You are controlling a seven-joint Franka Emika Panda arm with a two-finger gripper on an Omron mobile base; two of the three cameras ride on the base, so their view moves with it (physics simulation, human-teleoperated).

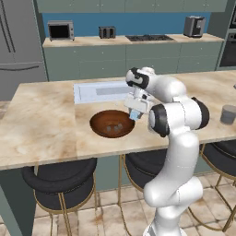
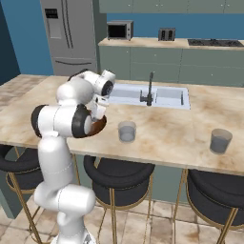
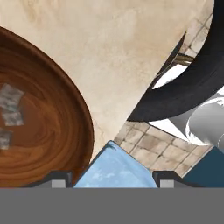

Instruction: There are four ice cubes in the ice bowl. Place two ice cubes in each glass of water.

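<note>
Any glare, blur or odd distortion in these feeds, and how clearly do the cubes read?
Left base view: soft, even light, no glare; the ice cubes are faint specks in the ice bowl. Right base view: equally flat light, both glasses see-through but legible. Hand view: tilted and very close, so the held ice cube between the gripper fingertips looms large and slightly soft.

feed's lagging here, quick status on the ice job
Claw shut on one ice cube, just off the ice bowl rim. Three cubes left in bowl. Nearest glass beside bowl, second glass farther off. Path clear.
</note>
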